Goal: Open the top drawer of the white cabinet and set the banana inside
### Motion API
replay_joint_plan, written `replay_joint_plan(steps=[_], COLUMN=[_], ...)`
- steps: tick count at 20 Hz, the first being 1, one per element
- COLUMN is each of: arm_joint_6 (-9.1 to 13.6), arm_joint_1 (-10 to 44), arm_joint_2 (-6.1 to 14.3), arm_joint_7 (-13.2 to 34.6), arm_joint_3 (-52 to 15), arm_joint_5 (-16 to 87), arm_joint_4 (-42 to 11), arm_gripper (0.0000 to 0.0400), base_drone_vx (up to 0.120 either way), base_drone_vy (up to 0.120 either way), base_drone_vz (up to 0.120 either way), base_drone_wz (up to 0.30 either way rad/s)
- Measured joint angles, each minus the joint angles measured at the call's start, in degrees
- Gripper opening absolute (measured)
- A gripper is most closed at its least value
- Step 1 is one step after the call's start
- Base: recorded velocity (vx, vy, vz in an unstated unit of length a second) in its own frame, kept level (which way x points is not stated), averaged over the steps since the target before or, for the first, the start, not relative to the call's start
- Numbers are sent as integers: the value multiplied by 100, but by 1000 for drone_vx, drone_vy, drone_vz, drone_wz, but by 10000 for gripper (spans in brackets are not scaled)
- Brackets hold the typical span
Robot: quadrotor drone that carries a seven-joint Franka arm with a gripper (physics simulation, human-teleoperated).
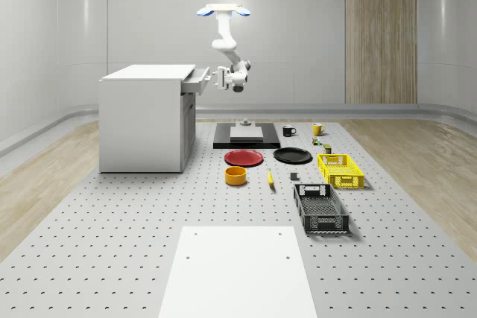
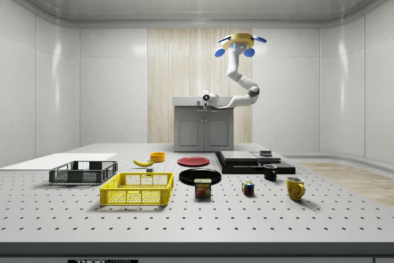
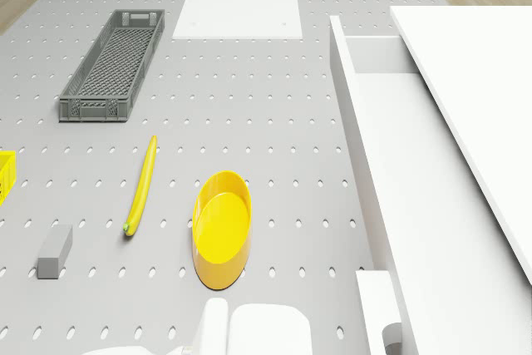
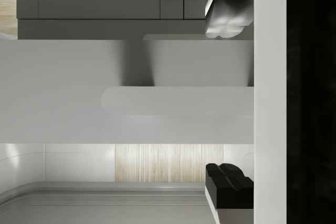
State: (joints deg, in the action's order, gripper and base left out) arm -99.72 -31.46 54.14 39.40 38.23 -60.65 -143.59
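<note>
Grey pegboard worktop carries the banana, lying between the yellow bowl and the grey crate. Farther back, the white cabinet has its top drawer pulled partly out. Beside it hovers the drone, its hand at the drawer front; finger state cannot be told.

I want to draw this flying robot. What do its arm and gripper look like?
The white, rounded seven-joint arm hangs from a flat white drone body with blue rotor ends; from the side that body looks yellowish. Its joints are smooth curved segments. The white two-finger gripper has grey parts, and its jaws show black pads up close.
</note>
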Motion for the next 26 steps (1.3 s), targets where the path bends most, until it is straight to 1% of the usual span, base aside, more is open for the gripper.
replay_joint_plan(steps=[3,6,13,20,21,22,23,25,26], arm_joint_6=[-38,-76,-263,-361,-372,-383,-393,-413,-423], arm_joint_1=[-50,-98,-224,-330,-343,-356,-369,-393,-404], arm_joint_2=[34,67,130,184,191,199,206,221,228], arm_joint_7=[21,41,62,150,161,170,179,193,202], arm_joint_3=[29,54,-2,-20,-19,-17,-15,-9,-5], arm_joint_5=[35,66,38,54,59,65,70,82,102], arm_joint_4=[-2,-6,-66,-29,-25,-21,-19,-16,-15], arm_gripper=[384,392,399,400,335,284,244,190,183], base_drone_vx=[0,0,0,0,0,0,0,0,0], base_drone_vy=[0,0,0,0,0,0,0,0,0], base_drone_vz=[0,0,0,0,0,0,0,0,0], base_drone_wz=[0,0,0,0,0,0,0,0,0])
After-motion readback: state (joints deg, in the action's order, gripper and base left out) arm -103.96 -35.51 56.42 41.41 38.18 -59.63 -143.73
